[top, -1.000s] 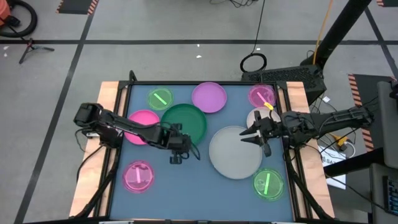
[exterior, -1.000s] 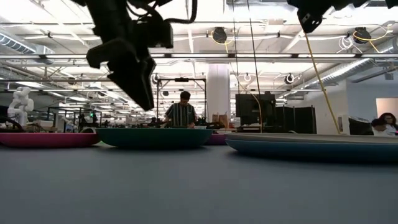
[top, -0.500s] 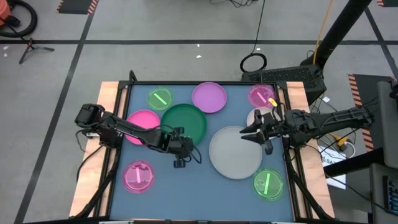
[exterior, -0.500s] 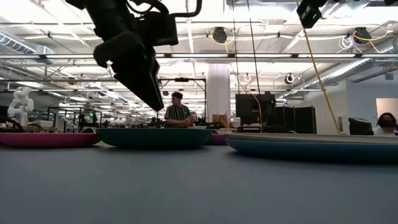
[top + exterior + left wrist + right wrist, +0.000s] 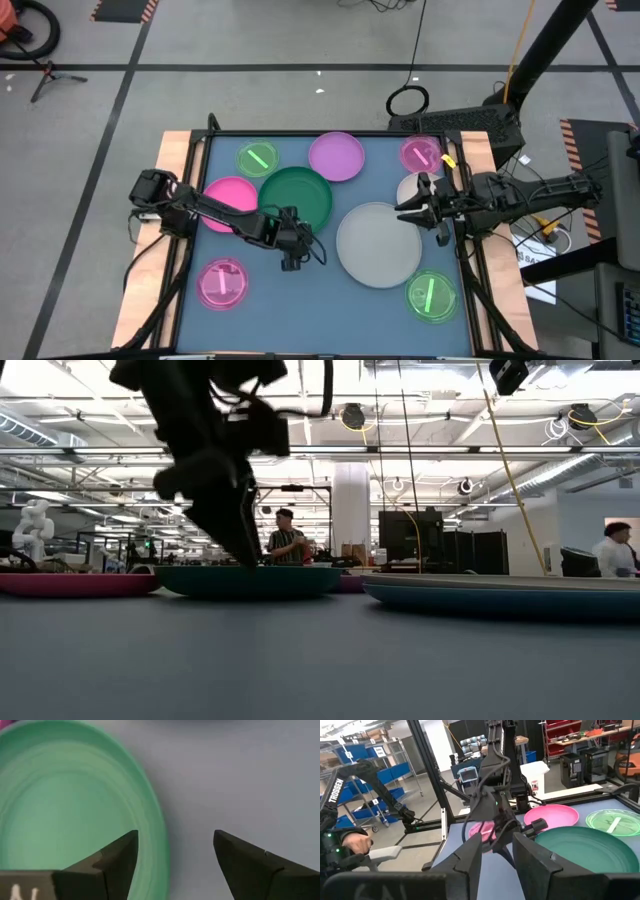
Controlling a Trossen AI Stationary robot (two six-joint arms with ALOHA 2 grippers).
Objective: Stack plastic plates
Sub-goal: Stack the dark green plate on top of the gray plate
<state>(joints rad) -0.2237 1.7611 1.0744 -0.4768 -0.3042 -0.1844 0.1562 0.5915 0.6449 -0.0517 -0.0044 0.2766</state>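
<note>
left gripper point(image 5: 291, 250): low over the table point(image 5: 300, 290), at the near rim of the green plate point(image 5: 296, 196); jaws wide, nothing between them. In the left wrist view the fingers point(image 5: 117, 857) straddle the plate's edge, one over green, the other over bare table.
right gripper point(image 5: 408, 213): held above the far right part of the grey plate point(image 5: 378, 245); jaws a narrow gap apart, holding nothing; in its wrist view it faces the left arm across the table.
green plate: mid table, dark green, flat; its left rim sits just beside the pink plate point(image 5: 231, 200), touching or overlapping, can't tell.
grey plate: big, right of centre, just beside the green one.
lilac plate point(image 5: 336, 155): far edge, centre, near the green plate's far rim.
small green plate, far point(image 5: 258, 158): clear green with a stripe, far left of the lilac plate.
small pink plate, far point(image 5: 421, 153): far right corner, striped.
cream plate point(image 5: 412, 189): right edge, partly hidden under the right arm.
small pink plate, near point(image 5: 222, 283): near left, striped, apart from the rest.
small green plate, near point(image 5: 432, 296): near right corner, just beside the grey plate.
stack: grey plate on a blue one; all other plates lie single on the table.
low view: green plate point(image 5: 250, 580) and a blue-looking rim point(image 5: 500, 598) seen edge on; left gripper point(image 5: 235, 525) dark in front.
room: a person in a striped shirt point(image 5: 287, 542) behind the table, another point(image 5: 612, 550) at far right.
</note>
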